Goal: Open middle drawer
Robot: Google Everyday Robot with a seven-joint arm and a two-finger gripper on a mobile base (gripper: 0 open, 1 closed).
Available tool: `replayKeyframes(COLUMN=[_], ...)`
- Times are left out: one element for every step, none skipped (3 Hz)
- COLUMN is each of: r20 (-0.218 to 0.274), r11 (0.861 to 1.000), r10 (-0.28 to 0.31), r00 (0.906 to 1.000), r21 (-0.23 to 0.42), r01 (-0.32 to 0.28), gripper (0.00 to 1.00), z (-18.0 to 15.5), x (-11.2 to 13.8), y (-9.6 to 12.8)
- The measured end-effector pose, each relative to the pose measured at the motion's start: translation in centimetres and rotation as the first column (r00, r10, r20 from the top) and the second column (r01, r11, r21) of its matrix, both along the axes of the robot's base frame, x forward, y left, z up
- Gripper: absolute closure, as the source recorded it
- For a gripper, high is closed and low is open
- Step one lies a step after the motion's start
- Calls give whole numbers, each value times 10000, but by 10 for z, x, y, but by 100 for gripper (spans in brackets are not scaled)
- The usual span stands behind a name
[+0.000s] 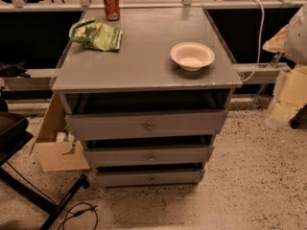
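Note:
The middle drawer (148,155) is the second grey front in a stack of three under the grey tabletop (144,71). It has a small round metal knob (150,157) at its centre and its front sits in line with the drawers above and below. The taller top drawer (146,124) is above it and the bottom drawer (149,178) is near the floor. My arm and gripper (290,56) show as a blurred white and yellowish shape at the right edge, well away from the drawers and to their right.
On the tabletop are a red soda can (111,5), a green chip bag (98,36) and a white bowl (192,55). A cardboard box (55,145) stands left of the cabinet. A black stand with a cable (43,195) is at the lower left. The floor is speckled.

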State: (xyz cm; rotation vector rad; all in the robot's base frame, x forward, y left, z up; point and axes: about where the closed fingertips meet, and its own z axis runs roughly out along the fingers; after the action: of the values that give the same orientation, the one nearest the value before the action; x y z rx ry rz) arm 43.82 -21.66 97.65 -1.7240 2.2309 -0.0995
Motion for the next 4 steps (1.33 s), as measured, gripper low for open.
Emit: replayKeyframes(r20=[0,-54,141,43], r11=[10000,9998,9950,9818], r10=[1,125,606,1167], r00=[10000,9999,9981,9932], r21=[-1,-181,-809,-1516], r01=[-1,-126,-593,-1147], gripper=[0,0,0,0], z=[0,-28,-76,-155], x=[0,3,-1,-3], y=[0,-1,-6,-16])
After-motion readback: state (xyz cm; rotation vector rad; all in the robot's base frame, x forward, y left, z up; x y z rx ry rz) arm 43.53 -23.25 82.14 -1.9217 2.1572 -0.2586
